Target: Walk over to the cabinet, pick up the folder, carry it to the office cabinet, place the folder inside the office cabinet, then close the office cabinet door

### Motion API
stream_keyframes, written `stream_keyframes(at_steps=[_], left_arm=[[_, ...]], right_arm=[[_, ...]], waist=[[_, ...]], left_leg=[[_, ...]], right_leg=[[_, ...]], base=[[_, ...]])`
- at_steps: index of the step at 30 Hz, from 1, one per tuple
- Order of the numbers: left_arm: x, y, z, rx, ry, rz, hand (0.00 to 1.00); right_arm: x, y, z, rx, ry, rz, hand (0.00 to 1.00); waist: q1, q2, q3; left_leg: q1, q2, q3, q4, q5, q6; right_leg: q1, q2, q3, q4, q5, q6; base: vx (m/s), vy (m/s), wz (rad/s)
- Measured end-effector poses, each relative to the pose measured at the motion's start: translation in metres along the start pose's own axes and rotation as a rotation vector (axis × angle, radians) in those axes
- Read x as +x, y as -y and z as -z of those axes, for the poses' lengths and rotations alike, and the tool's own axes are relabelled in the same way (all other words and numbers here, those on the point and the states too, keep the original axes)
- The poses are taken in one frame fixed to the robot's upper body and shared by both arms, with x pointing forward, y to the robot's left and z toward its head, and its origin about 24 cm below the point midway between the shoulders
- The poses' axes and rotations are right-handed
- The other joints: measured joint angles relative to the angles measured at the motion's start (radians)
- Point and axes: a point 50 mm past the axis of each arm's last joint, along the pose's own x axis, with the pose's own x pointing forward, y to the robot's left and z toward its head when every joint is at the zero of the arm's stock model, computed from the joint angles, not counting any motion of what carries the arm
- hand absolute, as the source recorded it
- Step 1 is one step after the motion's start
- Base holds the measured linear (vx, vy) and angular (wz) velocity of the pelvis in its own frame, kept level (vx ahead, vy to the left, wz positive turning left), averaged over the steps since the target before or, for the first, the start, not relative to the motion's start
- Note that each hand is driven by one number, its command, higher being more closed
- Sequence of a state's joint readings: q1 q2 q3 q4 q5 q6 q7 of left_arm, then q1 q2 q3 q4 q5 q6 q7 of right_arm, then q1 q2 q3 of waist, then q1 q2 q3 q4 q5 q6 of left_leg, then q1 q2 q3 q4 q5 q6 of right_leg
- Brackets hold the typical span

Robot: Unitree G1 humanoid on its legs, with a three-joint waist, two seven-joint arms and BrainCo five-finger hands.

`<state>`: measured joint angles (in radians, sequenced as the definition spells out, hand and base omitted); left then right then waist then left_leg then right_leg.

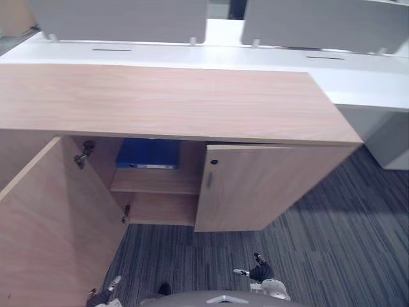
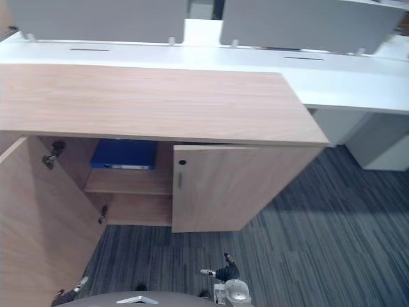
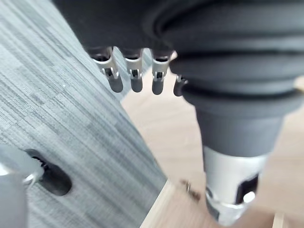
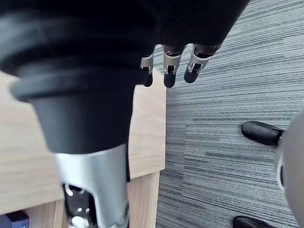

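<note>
Blue folder [image 1: 147, 153] lies flat on the upper shelf [image 1: 156, 184] of the open cabinet [image 1: 160, 102], near the shelf's left end, while left hand [image 3: 136, 78] and right hand [image 4: 169, 71] hang slack-fingered and empty; it looks stiff and fairly light, best gripped along its front edge.

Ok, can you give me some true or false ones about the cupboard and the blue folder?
The blue folder lies on the upper shelf inside the cabinet. True.
Both cabinet doors are shut. False: the left door stands open, the right door is slightly ajar.
The right hand holds the folder. False: it is empty, fingers relaxed.
The left hand is empty. True.
The floor is bare wood. False: it is grey striped carpet.
</note>
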<state>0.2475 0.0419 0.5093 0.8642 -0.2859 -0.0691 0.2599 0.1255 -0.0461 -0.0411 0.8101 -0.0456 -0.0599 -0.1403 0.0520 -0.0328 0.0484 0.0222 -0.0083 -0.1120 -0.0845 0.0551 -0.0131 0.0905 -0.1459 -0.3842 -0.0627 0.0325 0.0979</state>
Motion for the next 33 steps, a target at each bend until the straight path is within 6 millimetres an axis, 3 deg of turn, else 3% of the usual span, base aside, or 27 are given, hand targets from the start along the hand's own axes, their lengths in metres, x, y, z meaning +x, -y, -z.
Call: stream_keyframes(at_steps=[2, 3, 6, 7, 8, 9, 10, 11, 12, 14, 18, 22, 29, 33], left_arm=[[0.001, -0.003, -0.010, -0.053, 0.041, -0.023, 0.00], [0.000, -0.002, -0.015, -0.065, 0.067, -0.022, 0.00], [-0.001, 0.008, -0.040, -0.103, 0.166, 0.013, 0.00], [-0.003, 0.013, -0.056, -0.130, 0.224, 0.025, 0.00], [-0.003, 0.012, -0.057, -0.132, 0.232, 0.023, 0.00], [-0.004, 0.016, -0.066, -0.143, 0.264, 0.028, 0.00], [-0.007, 0.023, -0.075, -0.162, 0.297, 0.050, 0.00], [-0.008, 0.024, -0.076, -0.164, 0.305, 0.053, 0.00], [-0.009, 0.024, -0.082, -0.167, 0.331, 0.057, 0.00], [-0.010, 0.022, -0.086, -0.158, 0.358, 0.055, 0.00], [-0.009, 0.025, -0.086, -0.094, 0.366, 0.070, 0.00], [-0.009, 0.021, -0.089, -0.072, 0.384, 0.059, 0.00], [-0.014, -0.002, -0.140, -0.045, 0.583, 0.019, 0.00], [-0.014, -0.016, -0.155, -0.058, 0.632, -0.024, 0.00]], right_arm=[[0.003, -0.001, -0.009, 0.000, 0.026, 0.003, 0.00], [0.003, -0.001, -0.012, 0.000, 0.038, 0.008, 0.00], [0.006, -0.004, -0.030, -0.007, 0.103, -0.001, 0.00], [0.007, -0.006, -0.044, 0.000, 0.153, -0.001, 0.00], [0.007, -0.006, -0.045, 0.001, 0.159, -0.002, 0.00], [0.007, -0.006, -0.051, 0.003, 0.177, 0.000, 0.00], [0.007, -0.005, -0.057, 0.005, 0.201, 0.004, 0.00], [0.007, -0.002, -0.062, 0.006, 0.222, 0.011, 0.00], [0.008, 0.001, -0.068, 0.024, 0.238, 0.025, 0.00], [0.005, -0.002, -0.069, 0.046, 0.250, 0.022, 0.00], [0.009, -0.003, -0.072, 0.054, 0.240, 0.023, 0.00], [0.013, 0.001, -0.058, 0.047, 0.172, 0.036, 0.00], [0.017, 0.008, -0.056, 0.020, 0.153, 0.045, 0.00], [0.018, 0.011, -0.047, 0.005, 0.111, 0.049, 0.00]], waist=[[0.013, -0.007, 0.015], [0.020, 0.005, 0.030], [0.050, 0.001, 0.051], [0.055, 0.001, 0.055], [0.054, 0.002, 0.056], [0.051, -0.008, 0.055], [0.048, -0.003, 0.065], [0.050, 0.014, 0.072], [0.043, 0.009, 0.084], [0.034, -0.001, 0.075], [0.031, -0.011, 0.052], [0.028, -0.012, 0.052], [0.027, -0.001, 0.058], [0.028, 0.007, 0.064]], left_leg=[[-0.006, -0.003, -0.036, 0.000, 0.008, -0.002], [-0.014, -0.005, -0.057, 0.001, 0.013, -0.004], [-0.073, -0.015, -0.078, 0.025, 0.028, -0.008], [-0.142, -0.005, 0.016, 0.064, -0.025, 0.004], [-0.152, 0.004, 0.052, 0.070, -0.038, 0.006], [-0.163, 0.029, 0.188, 0.073, -0.070, 0.014], [-0.192, 0.067, 0.308, 0.191, -0.074, 0.038], [-0.196, 0.090, 0.354, 0.244, -0.084, 0.022], [-0.189, 0.073, 0.354, 0.280, -0.097, 0.012], [-0.141, 0.049, 0.330, 0.216, -0.080, 0.010], [-0.056, 0.023, 0.308, 0.018, 0.017, 0.004], [-0.016, 0.028, 0.301, 0.006, 0.023, 0.001], [0.008, 0.062, 0.313, -0.004, 0.032, -0.015], [0.021, 0.068, 0.319, -0.004, 0.032, -0.024]], right_leg=[[0.010, -0.005, -0.043, 0.022, -0.016, 0.000], [0.011, -0.008, -0.069, 0.034, -0.027, 0.000], [-0.042, -0.043, -0.136, 0.149, -0.092, 0.003], [-0.088, -0.067, -0.178, 0.209, -0.116, 0.007], [-0.094, -0.069, -0.185, 0.215, -0.116, 0.009], [-0.098, -0.097, -0.213, 0.213, -0.115, 0.007], [-0.097, -0.130, -0.247, 0.251, -0.131, 0.014], [-0.087, -0.126, -0.256, 0.280, -0.151, 0.025], [-0.072, -0.147, -0.254, 0.322, -0.183, 0.020], [-0.028, -0.146, -0.256, 0.283, -0.188, 0.011], [-0.009, -0.109, -0.221, 0.207, -0.164, 0.007], [0.035, -0.089, -0.154, 0.179, -0.153, 0.003], [0.049, -0.051, -0.109, 0.148, -0.137, -0.008], [0.057, -0.043, -0.080, 0.135, -0.132, -0.004]], base=[[0.03, -0.035, 0.67], [0.01, -0.043, 0.97], [-0.03, 0.001, 0.76], [-0.07, 0.050, 0.61], [-0.05, 0.046, 0.84], [0.05, 0.058, 0.82], [0.09, 0.082, 0.87], [0.13, 0.102, 0.69], [0.07, 0.075, 0.47], [0.05, 0.054, 0.44], [0.02, -0.002, 0.09], [0.02, -0.030, 0.04], [-0.06, -0.047, -0.14], [-0.11, 0.001, -0.13]])
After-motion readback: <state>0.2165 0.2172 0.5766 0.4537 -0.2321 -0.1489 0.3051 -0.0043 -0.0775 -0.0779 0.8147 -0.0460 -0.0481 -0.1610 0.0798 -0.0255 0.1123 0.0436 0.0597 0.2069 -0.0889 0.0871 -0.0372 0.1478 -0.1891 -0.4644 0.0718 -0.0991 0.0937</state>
